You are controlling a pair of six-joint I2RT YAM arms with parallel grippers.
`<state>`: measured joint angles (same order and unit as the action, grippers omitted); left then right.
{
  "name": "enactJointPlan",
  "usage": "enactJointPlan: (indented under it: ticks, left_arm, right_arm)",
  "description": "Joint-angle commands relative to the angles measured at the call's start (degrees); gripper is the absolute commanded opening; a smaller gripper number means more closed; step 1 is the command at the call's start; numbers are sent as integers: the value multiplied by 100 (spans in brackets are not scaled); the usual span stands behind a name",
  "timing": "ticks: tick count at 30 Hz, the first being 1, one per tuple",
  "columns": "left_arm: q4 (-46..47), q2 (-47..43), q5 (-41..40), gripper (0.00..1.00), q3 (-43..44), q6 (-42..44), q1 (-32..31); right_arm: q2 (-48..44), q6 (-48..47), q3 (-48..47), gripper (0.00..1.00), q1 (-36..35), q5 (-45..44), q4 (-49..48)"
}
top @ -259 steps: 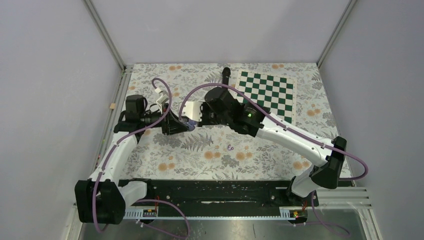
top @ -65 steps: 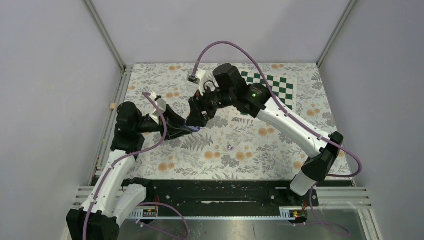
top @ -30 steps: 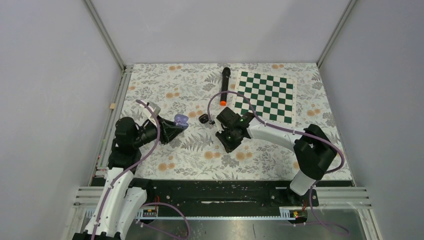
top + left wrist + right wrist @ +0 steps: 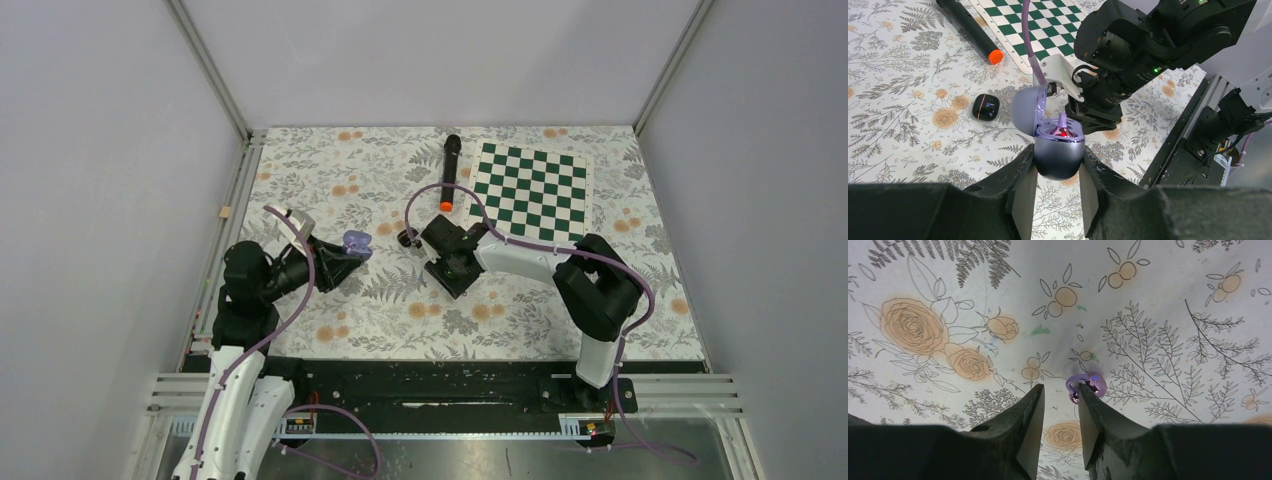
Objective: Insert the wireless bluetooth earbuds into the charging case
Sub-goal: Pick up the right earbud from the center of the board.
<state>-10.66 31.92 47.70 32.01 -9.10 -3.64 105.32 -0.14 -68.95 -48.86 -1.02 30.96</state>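
Observation:
My left gripper (image 4: 1058, 172) is shut on the lilac charging case (image 4: 1058, 152), holding it above the table with its lid (image 4: 1025, 107) open. One lilac earbud (image 4: 1063, 131) sits inside, beside a red light. In the top view the case (image 4: 356, 243) is at centre left. My right gripper (image 4: 1060, 390) points down at the table with its jaws open and nothing between them. A second lilac earbud (image 4: 1087, 384) lies on the cloth just outside the right fingertip (image 4: 1082, 390), touching it or nearly so. The right gripper (image 4: 453, 265) hides this earbud in the top view.
A small black case (image 4: 407, 238) lies closed between the two grippers. A black microphone with an orange end (image 4: 450, 168) lies at the back, next to a green chessboard mat (image 4: 535, 190). The floral cloth (image 4: 350, 320) covers the table.
The right arm left the held case, came down to the cloth at the loose earbud, and its jaws have widened over the last second. The left arm drew back slightly with the case.

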Motion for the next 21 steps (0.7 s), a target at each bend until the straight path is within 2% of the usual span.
enactJointPlan:
  ticks: [1, 8, 21]
  left_arm:
    - [357, -31, -87, 0, 91, -98, 43]
    - [433, -1, -92, 0, 87, -168, 65]
    - [395, -39, -76, 0, 112, -193, 90]
  right_arm:
    - [18, -174, -151, 39, 4, -368, 80]
    - [-33, -115, -108, 39, 17, -509, 50]
    - [239, -693, -214, 32, 26, -215, -191]
